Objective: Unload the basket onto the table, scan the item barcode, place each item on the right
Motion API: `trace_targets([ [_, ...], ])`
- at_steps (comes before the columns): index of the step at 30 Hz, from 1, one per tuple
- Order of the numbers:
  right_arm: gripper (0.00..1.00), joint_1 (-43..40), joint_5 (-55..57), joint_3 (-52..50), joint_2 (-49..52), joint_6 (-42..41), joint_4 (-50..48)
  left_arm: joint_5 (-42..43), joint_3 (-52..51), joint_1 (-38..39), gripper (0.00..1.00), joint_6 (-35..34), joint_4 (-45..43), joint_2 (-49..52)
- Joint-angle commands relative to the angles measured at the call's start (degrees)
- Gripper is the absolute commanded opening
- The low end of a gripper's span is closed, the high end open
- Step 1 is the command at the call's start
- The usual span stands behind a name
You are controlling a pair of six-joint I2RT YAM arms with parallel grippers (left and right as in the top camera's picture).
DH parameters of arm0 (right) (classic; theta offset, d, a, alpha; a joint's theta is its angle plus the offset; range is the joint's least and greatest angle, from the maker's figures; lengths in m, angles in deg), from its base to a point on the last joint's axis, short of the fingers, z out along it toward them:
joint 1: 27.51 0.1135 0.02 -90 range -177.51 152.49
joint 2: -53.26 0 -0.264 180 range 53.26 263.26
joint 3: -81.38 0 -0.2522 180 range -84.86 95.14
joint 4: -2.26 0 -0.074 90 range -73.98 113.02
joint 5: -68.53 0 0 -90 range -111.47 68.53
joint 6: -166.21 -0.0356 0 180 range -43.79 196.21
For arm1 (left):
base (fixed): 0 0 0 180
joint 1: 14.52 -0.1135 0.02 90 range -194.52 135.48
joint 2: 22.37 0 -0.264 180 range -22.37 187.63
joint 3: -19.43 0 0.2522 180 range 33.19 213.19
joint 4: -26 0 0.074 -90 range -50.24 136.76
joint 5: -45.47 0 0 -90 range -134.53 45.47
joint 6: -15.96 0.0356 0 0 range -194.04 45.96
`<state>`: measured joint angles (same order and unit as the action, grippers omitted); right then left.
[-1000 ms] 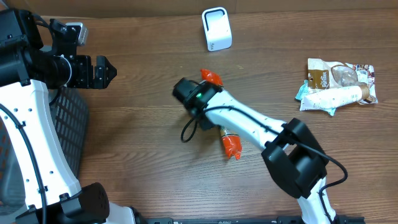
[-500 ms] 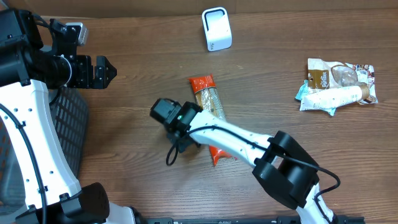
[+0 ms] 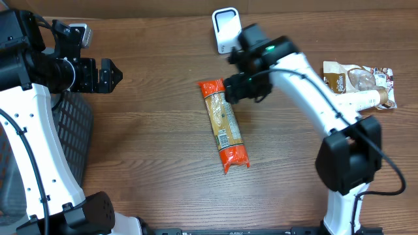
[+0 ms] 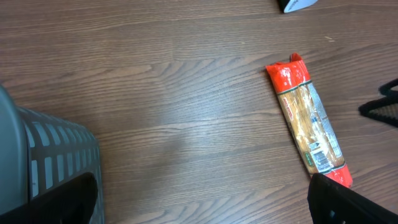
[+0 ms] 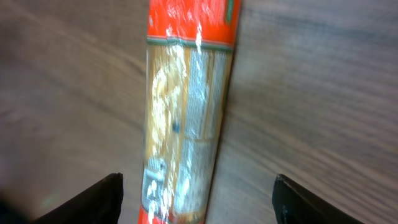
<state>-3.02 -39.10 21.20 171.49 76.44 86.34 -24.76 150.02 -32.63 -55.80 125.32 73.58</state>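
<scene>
**Q:** What has moved since half a second ago?

**A:** The right arm (image 3: pixel 307 85) was then stretched low to the left across the packet (image 3: pixel 224 124). It has since swung to the far side of the table (image 3: pixel 150 163). The right gripper (image 3: pixel 236 90) is now at the packet's far, red end. The packet, then partly covered by the arm, is fully exposed.

**Q:** How is the right arm posed?

**A:** It rises from its base at the near right edge, runs away from that edge, then bends left, with the wrist angled down toward the table. In the wrist view its fingers (image 5: pixel 102 194) stand spread. The packet lies lengthwise between them and neither finger touches it.

**Q:** Where is the item relative to the scanner?

**A:** The packet lies flat at mid-table, slightly slanted, with its printed label facing up. Its far end is near the white scanner (image 3: pixel 227 29) but apart from it.

**Q:** And the left side?

**A:** The left gripper (image 3: pixel 108 75) hovers beside the dark basket (image 3: pixel 72 130), pointing right. Its jaws are wide and empty, well apart from the packet. Snack bags (image 3: pixel 356 88) lie at the table's right.
</scene>
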Motion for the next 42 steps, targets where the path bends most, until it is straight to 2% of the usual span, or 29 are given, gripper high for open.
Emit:
trace_targets([
  [1,0.76,-3.0,-17.3,-4.7,1.1,10.3,0.2,0.7,0.3,0.1,1.0,1.3,-0.1,0.1],
  [11,0.75,-3.5,-21.7,-17.5,1.7,9.9,-10.4,0.7,0.3,0.1,0.99,1.3,-0.1,0.1],
  [17,0.75,-2.3,-22.4,-24.6,1.7,4.0,-20.3,0.7,0.3,0.1,0.99,1.3,-0.1,0.1],
  [20,0.73,-1.6,-25.0,-27.2,1.8,3.7,-23.7,0.7,0.3,0.1,1.0,1.3,-0.1,0.1],
  [22,0.68,-0.9,-25.0,-28.6,1.8,1.8,-26.0,0.7,0.3,0.1,1.0,1.3,-0.1,0.1],
  [24,0.52,-0.2,-24.9,-29.6,1.8,1.0,-28.1,0.7,0.3,0.1,1.0,1.2,-0.1,0.1],
  [33,0.25,2.3,-25.3,-29.8,1.8,-0.5,-30.9,0.7,0.3,0.1,1.0,1.3,-0.1,0.1],
  [37,0.09,2.1,-28.0,-29.1,1.8,-0.5,-29.9,0.6,0.3,0.1,1.0,1.3,-0.1,0.1],
  [42,0.06,1.6,-25.6,-24.8,-0.6,-0.5,-23.8,0.7,0.3,0.1,1.0,1.3,-0.1,0.1],
])
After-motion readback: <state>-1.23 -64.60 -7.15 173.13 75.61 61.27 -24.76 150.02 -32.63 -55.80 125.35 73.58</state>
